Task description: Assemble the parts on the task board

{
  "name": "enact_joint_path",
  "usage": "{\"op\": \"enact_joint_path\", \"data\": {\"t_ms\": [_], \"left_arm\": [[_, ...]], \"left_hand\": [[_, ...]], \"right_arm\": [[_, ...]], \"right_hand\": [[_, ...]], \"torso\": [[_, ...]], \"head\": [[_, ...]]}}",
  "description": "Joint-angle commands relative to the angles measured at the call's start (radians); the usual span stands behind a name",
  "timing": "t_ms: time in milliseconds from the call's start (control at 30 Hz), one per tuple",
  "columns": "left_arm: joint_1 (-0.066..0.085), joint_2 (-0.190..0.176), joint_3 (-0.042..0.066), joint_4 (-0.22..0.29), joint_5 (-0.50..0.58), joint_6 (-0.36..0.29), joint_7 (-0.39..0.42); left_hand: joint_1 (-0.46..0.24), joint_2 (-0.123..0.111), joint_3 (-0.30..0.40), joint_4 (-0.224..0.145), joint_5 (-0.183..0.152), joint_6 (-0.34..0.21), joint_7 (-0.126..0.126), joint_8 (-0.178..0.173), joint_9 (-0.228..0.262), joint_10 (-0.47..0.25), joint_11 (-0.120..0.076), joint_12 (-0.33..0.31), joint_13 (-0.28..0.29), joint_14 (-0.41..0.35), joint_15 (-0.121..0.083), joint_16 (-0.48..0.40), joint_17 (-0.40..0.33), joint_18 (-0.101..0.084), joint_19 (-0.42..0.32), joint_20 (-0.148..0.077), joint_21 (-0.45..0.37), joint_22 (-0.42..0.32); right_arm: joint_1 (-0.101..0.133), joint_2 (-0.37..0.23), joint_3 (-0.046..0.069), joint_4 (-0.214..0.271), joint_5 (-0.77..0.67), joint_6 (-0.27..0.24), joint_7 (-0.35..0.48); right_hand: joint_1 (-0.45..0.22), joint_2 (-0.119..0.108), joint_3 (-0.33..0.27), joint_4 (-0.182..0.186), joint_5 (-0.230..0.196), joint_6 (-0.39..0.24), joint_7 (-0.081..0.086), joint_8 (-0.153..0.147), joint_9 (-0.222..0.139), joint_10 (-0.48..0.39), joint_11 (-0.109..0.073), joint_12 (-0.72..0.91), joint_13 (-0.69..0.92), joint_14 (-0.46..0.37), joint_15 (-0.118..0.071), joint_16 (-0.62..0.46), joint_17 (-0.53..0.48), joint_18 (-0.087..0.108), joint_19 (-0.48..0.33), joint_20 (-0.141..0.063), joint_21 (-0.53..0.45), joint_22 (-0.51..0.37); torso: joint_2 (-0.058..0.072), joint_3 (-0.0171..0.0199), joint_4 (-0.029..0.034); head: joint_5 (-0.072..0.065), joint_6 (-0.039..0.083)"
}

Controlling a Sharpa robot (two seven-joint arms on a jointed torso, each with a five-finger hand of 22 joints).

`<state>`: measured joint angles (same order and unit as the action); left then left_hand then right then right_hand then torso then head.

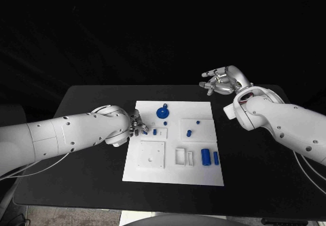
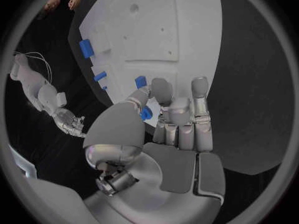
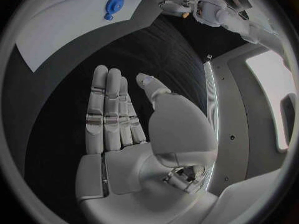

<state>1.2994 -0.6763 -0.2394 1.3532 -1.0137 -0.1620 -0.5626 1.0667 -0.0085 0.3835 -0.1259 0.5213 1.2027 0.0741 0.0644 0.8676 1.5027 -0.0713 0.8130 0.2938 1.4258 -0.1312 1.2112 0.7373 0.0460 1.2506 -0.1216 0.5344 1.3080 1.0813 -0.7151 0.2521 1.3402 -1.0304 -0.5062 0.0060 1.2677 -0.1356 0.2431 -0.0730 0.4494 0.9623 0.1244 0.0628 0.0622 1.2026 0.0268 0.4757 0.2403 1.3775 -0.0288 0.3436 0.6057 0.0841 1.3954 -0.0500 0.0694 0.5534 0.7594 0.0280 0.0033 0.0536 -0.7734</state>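
Silver left robot hand (image 1: 129, 126) pinching a blue part (image 2: 146, 113) over the task board (image 1: 204, 174); right robot hand (image 1: 224, 81) raised, fingers close together.

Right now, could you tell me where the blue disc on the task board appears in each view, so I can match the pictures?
Head view: the blue disc stands near the far edge of the task board, just beyond the left hand.
Left wrist view: I cannot pick it out; a blue piece by the fingers is too hidden to name.
Right wrist view: the disc lies on the board beyond the right hand.
Shared landmark: the white board.
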Motion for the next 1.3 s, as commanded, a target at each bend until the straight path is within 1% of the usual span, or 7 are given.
{"op": "enact_joint_path", "data": {"t_ms": [33, 267, 400, 600, 967, 1167, 1300], "left_arm": [[-0.005, 0.002, -0.002, 0.001, -0.007, 0.013, -0.010], [-0.007, -0.002, -0.002, 0.010, -0.012, 0.031, -0.015], [-0.009, -0.004, -0.002, 0.013, -0.015, 0.036, -0.016], [-0.010, -0.005, -0.002, 0.015, -0.016, 0.049, -0.018], [-0.013, 0.004, -0.002, -0.005, -0.016, 0.054, -0.017], [-0.017, 0.014, -0.002, -0.015, -0.012, 0.064, -0.013], [-0.020, 0.020, -0.002, -0.021, -0.011, 0.062, -0.010]], "left_hand": [[0.008, 0.021, 0.044, -0.041, -0.006, 0.141, -0.123, 0.001, 0.139, 0.010, -0.041, -0.002, 0.001, -0.002, -0.004, -0.006, -0.001, -0.006, 0.000, -0.004, -0.006, 0.019], [0.017, 0.024, 0.041, -0.038, -0.027, 0.138, -0.120, 0.001, 0.121, 0.009, -0.039, -0.010, 0.016, -0.006, -0.003, -0.010, -0.005, -0.007, -0.003, -0.003, -0.010, 0.019], [0.027, 0.028, 0.034, -0.031, -0.058, 0.138, -0.119, 0.000, 0.092, 0.009, -0.038, -0.021, 0.044, -0.007, -0.002, -0.011, -0.007, -0.006, -0.002, -0.002, -0.013, 0.019], [0.038, 0.028, 0.029, -0.027, -0.072, 0.140, -0.117, 0.001, 0.049, 0.009, -0.036, -0.039, 0.081, -0.009, 0.000, -0.014, -0.012, -0.007, -0.002, -0.002, -0.017, 0.019], [0.043, 0.034, 0.020, -0.019, -0.109, 0.139, -0.116, 0.001, 0.028, 0.009, -0.034, -0.047, 0.103, -0.009, 0.001, -0.015, -0.015, -0.006, 0.000, 0.001, -0.021, 0.019], [0.049, 0.020, -0.002, -0.009, -0.123, 0.150, -0.116, 0.001, -0.021, 0.009, -0.029, -0.046, 0.111, -0.013, 0.004, -0.016, -0.017, -0.001, 0.000, 0.009, -0.026, 0.020], [0.044, 0.012, -0.013, 0.002, -0.132, 0.151, -0.117, 0.001, -0.024, 0.010, -0.029, -0.044, 0.111, -0.012, 0.005, -0.014, -0.017, 0.001, 0.000, 0.012, -0.028, 0.019]], "right_arm": [[-0.001, -0.001, 0.000, 0.001, 0.000, 0.015, 0.007], [-0.001, -0.001, 0.000, 0.000, 0.000, 0.016, 0.007], [-0.001, -0.001, 0.000, 0.000, 0.000, 0.016, 0.007], [-0.002, -0.001, 0.000, -0.001, 0.000, 0.016, 0.008], [-0.003, 0.001, 0.000, -0.001, 0.000, 0.016, 0.008], [-0.003, 0.002, 0.000, -0.002, 0.000, 0.017, 0.008], [-0.003, 0.003, 0.000, -0.003, 0.000, 0.017, 0.008]], "right_hand": [[0.005, 0.001, -0.003, -0.005, 0.006, -0.002, 0.008, -0.002, -0.001, -0.004, 0.001, 0.004, -0.001, 0.005, 0.003, -0.006, 0.002, -0.011, -0.003, 0.003, 0.007, -0.001], [0.005, 0.001, -0.003, -0.005, 0.006, -0.002, 0.008, -0.002, -0.001, -0.004, 0.001, 0.004, -0.001, 0.005, 0.003, -0.006, 0.002, -0.011, -0.003, 0.003, 0.007, -0.001], [0.005, 0.001, -0.003, -0.005, 0.006, -0.002, 0.008, -0.002, -0.001, -0.004, 0.001, 0.004, -0.001, 0.005, 0.003, -0.006, 0.002, -0.011, -0.003, 0.003, 0.007, -0.001], [0.005, 0.001, -0.003, -0.005, 0.006, -0.002, 0.008, -0.002, -0.001, -0.004, 0.001, 0.004, -0.001, 0.005, 0.003, -0.006, 0.002, -0.011, -0.003, 0.003, 0.007, -0.001], [0.002, 0.003, -0.003, -0.004, 0.008, -0.003, 0.008, -0.003, -0.001, -0.004, 0.001, 0.005, -0.002, 0.005, 0.003, -0.007, 0.002, -0.011, -0.002, 0.003, 0.007, -0.005], [0.002, 0.003, -0.003, -0.004, 0.008, -0.003, 0.008, -0.003, -0.001, -0.004, 0.001, 0.005, -0.002, 0.005, 0.003, -0.007, 0.002, -0.011, -0.002, 0.003, 0.007, -0.005], [0.002, 0.003, -0.003, -0.004, 0.008, -0.003, 0.008, -0.003, -0.001, -0.004, 0.001, 0.005, -0.002, 0.005, 0.003, -0.007, 0.002, -0.011, -0.002, 0.003, 0.007, -0.005]], "torso": [[0.000, 0.0001, 0.0005], [0.000, 0.0001, 0.0004], [0.000, 0.0000, 0.0010], [0.000, 0.0002, -0.0003], [0.001, -0.0002, -0.0005], [0.000, 0.0008, -0.0014], [0.001, 0.0005, -0.0017]], "head": [[0.000, -0.001], [0.000, -0.004], [-0.001, -0.004], [-0.001, -0.006], [-0.003, -0.007], [-0.005, -0.009], [-0.009, -0.010]]}}
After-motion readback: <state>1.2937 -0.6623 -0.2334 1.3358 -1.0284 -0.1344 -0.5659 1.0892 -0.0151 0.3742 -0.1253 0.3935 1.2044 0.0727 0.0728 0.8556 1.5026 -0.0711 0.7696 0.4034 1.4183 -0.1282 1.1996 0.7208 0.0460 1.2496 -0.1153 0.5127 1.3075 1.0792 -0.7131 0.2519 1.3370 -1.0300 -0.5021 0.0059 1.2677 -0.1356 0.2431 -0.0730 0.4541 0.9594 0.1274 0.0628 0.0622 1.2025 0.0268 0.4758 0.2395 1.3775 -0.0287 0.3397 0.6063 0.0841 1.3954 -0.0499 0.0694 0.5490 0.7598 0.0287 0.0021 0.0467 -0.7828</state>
